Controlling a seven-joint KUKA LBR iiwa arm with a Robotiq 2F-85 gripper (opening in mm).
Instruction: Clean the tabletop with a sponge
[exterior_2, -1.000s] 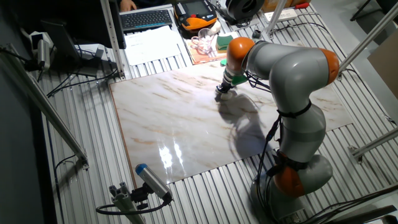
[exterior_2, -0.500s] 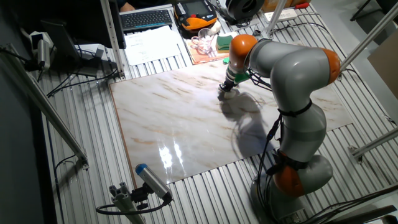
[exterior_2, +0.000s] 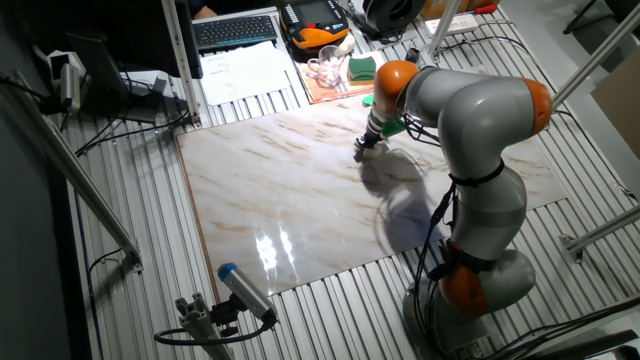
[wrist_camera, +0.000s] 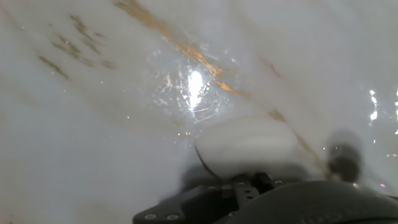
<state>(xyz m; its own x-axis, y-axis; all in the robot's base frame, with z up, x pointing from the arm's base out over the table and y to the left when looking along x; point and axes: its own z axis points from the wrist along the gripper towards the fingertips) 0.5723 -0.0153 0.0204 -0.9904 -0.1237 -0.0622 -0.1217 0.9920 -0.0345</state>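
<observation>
The tabletop (exterior_2: 290, 190) is a glossy white-beige marble slab with brown veins; it fills the hand view (wrist_camera: 93, 124). My gripper (exterior_2: 364, 147) is down on the slab's far middle part, under the grey and orange arm. In the hand view the cream-white sponge (wrist_camera: 249, 146) sits at the gripper's tip, pressed flat on the marble. The gripper (wrist_camera: 249, 180) is shut on the sponge. The fingers themselves are mostly hidden.
Behind the slab stand an orange tray with a green-and-yellow sponge (exterior_2: 361, 68) and a clear glass (exterior_2: 322, 70), papers (exterior_2: 250, 70), a keyboard (exterior_2: 235, 30). A blue-tipped tool (exterior_2: 243, 290) lies at the front. Ribbed grey metal (exterior_2: 130, 200) surrounds the slab.
My gripper with the sponge has slid a little to the right along the far part of the slab. A person's hand at the top left edge has moved mostly out of view; nothing else has moved.
</observation>
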